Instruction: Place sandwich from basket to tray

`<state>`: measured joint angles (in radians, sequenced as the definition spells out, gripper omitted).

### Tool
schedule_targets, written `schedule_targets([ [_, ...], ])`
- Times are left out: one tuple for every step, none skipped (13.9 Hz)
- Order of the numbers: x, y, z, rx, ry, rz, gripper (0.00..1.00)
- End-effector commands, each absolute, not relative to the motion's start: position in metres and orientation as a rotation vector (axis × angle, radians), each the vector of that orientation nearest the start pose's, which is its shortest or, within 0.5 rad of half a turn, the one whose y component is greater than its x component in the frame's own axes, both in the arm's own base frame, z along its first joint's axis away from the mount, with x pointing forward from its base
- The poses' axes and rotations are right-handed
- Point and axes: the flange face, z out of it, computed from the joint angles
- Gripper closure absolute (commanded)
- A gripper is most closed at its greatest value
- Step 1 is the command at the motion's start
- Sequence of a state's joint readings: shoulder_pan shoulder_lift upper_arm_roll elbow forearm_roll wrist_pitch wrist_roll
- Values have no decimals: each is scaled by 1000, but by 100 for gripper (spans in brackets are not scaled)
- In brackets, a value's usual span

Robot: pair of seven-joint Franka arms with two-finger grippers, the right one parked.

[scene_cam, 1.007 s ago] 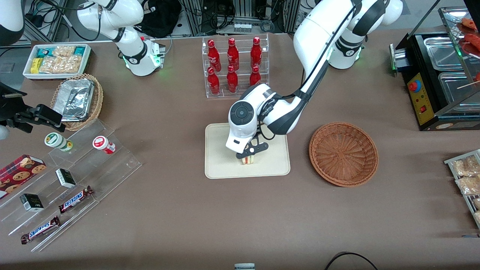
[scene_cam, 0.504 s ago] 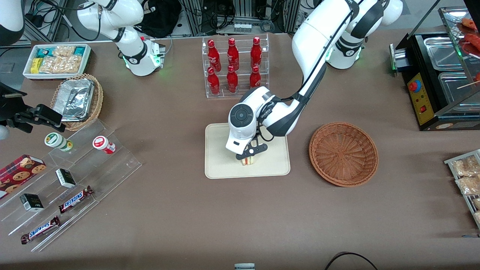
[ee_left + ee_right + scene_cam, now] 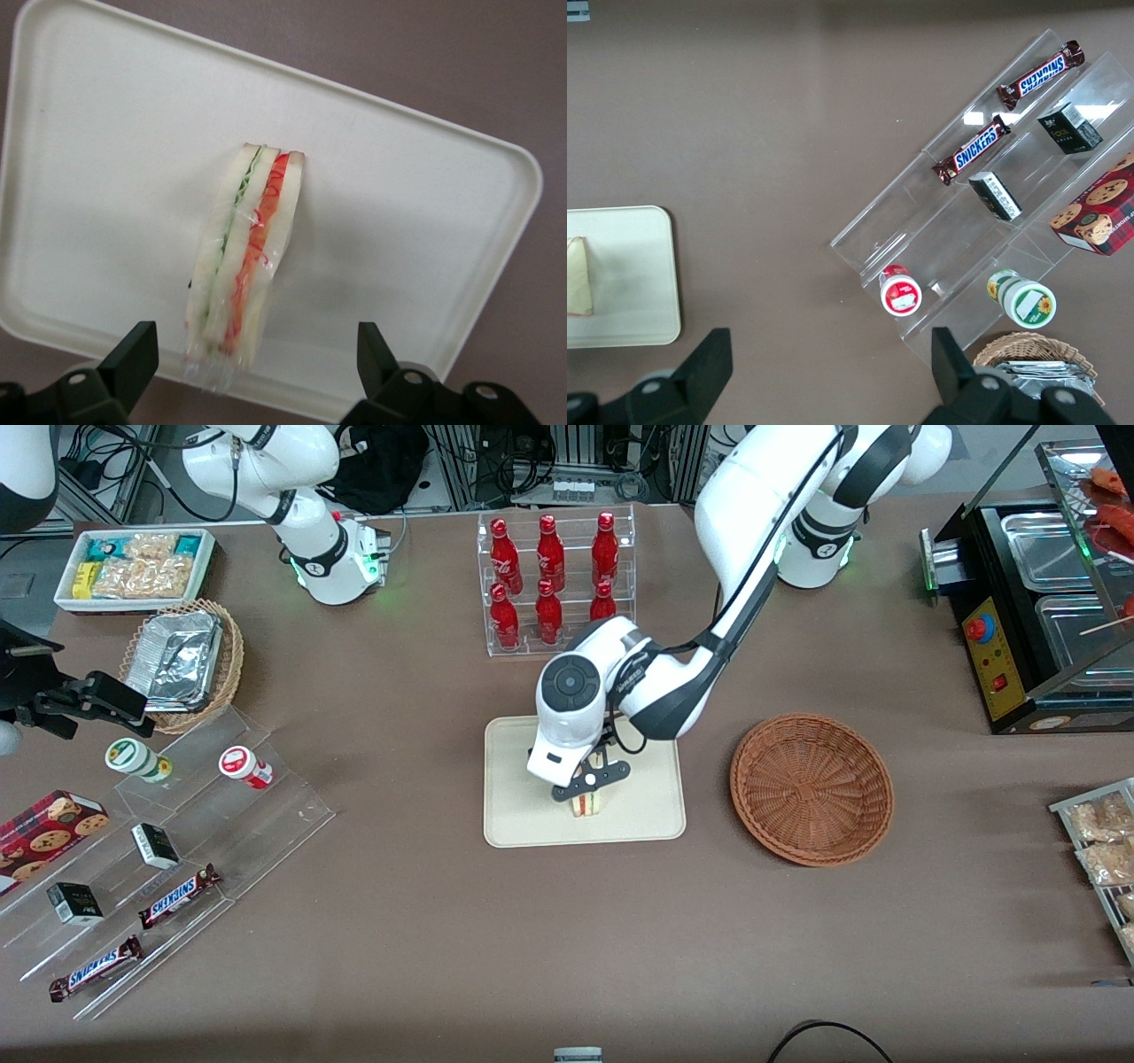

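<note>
Sandwich point(image 3: 241, 266): on tray point(image 3: 106, 133), soft, light, slippery wrap; hold by flat bread faces.
Gripper point(image 3: 257, 376): above it, jaws wide, empty.

I'm seeing the arm covering most of the sandwich point(image 3: 585, 805) from the front; the end effector point(image 3: 257, 354) fingers are getting cropped at the wrist view's edge.

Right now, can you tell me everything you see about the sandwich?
The sandwich is a small wedge of pale bread slices with a green layer and a red-orange layer showing along its edge. It looks wrapped in clear film. It stands on edge on the cream tray, near the middle. The gripper is open just above it, fingers spread on either side, not touching. The basket beside the tray holds nothing.
</note>
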<state>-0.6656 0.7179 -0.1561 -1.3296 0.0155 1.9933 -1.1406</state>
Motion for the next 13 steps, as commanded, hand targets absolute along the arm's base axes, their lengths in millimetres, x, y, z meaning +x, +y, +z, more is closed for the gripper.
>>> schedule_targets([
  [511,-507,355,-3074,-553,131,0],
  [509,-504,366,-3068,-552,131,0],
  [508,-500,377,-3056,-552,134,0],
  [516,-486,383,-3026,-573,121,0],
  [522,-474,387,-2987,-596,102,0],
  [524,-464,389,-2948,-609,104,0],
  [528,-452,398,-2932,-607,108,0],
  [538,-432,405,-2910,-641,121,0],
  [543,-415,406,-2897,-627,145,0],
  [545,-403,408,-2900,-571,164,0],
  [549,-386,412,-2905,-536,176,0],
  [553,-368,414,-2905,-527,187,0],
  [556,-352,421,-2911,-511,191,0],
])
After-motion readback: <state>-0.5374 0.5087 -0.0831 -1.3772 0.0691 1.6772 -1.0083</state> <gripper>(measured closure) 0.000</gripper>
